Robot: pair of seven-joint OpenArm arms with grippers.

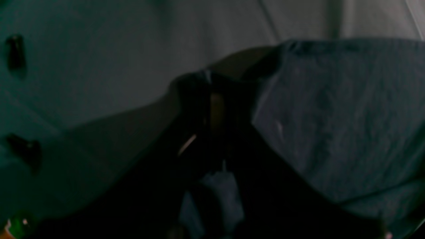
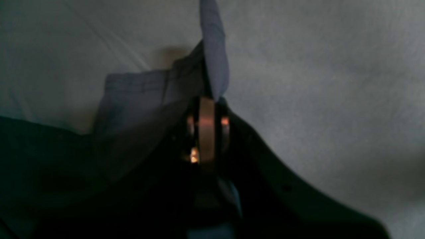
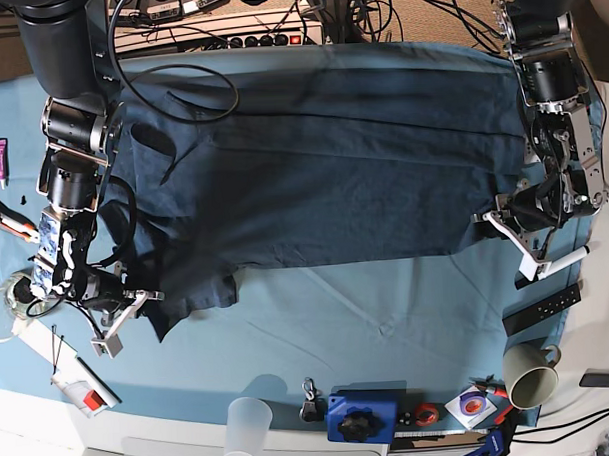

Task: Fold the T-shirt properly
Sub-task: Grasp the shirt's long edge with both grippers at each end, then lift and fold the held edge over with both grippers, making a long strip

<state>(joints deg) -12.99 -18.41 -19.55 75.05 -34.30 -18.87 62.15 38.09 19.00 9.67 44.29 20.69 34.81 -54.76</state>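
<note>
1. You have the T-shirt (image 3: 322,167) spread wide across the light blue tablecloth (image 3: 388,325), running from one arm to the other along the far half of the table.
2. Your left gripper (image 3: 504,219) sits at the shirt's edge on the right side of the base view. Its jaws are closed tight on the cloth there; the left wrist view is dark and blurred, but it shows the fabric (image 1: 332,116) bunched up against the closed fingers.
3. Your right gripper (image 3: 137,297) is at the opposite end, on the left side of the base view, at the shirt's near corner. Its jaws are closed too, and the right wrist view shows a thin fold of the shirt (image 2: 214,66) standing up out of the pinched fingers.
4. The shirt's near edge sags lower at the right gripper's end than at the left one's.
5. Along the front edge of the table you can see a clear plastic cup (image 3: 248,430), a blue box (image 3: 363,416) and a mug (image 3: 530,380) lying on its side, all well apart from the shirt.
</note>
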